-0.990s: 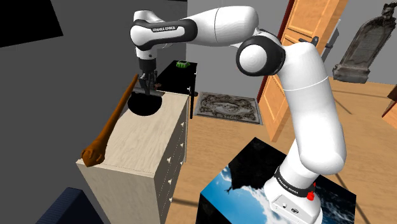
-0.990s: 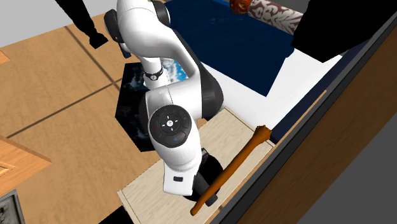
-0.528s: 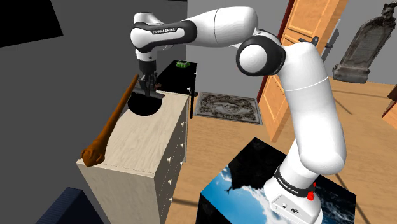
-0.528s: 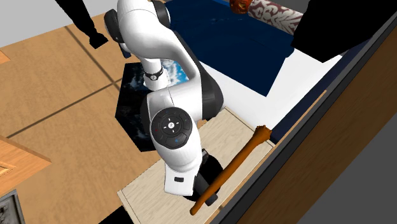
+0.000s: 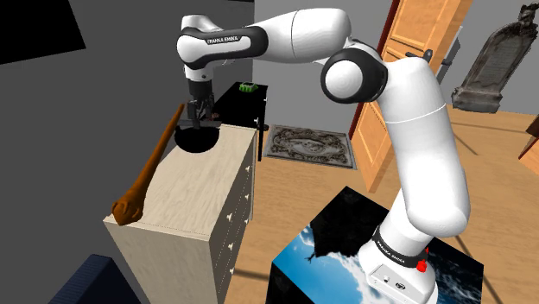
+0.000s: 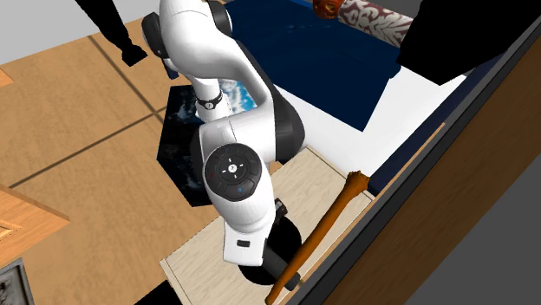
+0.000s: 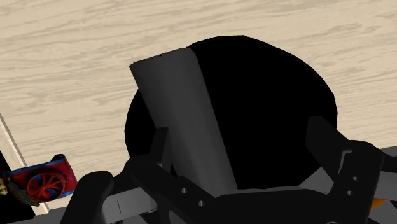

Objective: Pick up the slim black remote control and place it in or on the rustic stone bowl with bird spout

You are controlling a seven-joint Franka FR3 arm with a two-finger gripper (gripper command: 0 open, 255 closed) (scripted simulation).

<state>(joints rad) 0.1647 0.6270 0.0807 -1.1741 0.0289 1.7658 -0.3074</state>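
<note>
Directly above the round black bowl [image 5: 197,141] hangs the all-black two-finger gripper [image 5: 197,118]. The bowl sits on a pale wooden dresser [image 5: 186,194], beside a long brown wooden club [image 5: 154,166]. In the wrist view the fingers [image 7: 324,143] stand spread. The slim dark grey remote control [image 7: 181,114] leans between them against one finger and clear of the other, over the bowl's black inside.

Arm [image 6: 232,173] over pale top [image 6: 308,178] (club [image 6: 334,212] alongside)

Slim dark-grey remote [image 7: 181,114], tilted up from round black bowl [image 7: 273,102], on pale dresser [image 7: 76,57]
</note>
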